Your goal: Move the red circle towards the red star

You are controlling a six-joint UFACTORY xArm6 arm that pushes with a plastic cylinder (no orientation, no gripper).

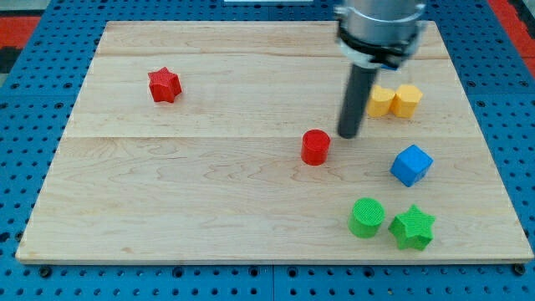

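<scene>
The red circle (315, 147), a short cylinder, stands near the middle of the wooden board (209, 209). The red star (165, 84) sits towards the view's upper left, far from the circle. My tip (349, 135) is down at the board just to the right of the red circle and slightly above it in the view, a small gap apart from it. The dark rod rises from there to the arm's head at the view's top.
Two yellow blocks (394, 100) sit side by side right of the rod. A blue cube (411, 165) lies at the right. A green circle (366, 217) and a green star (413, 227) sit at the lower right.
</scene>
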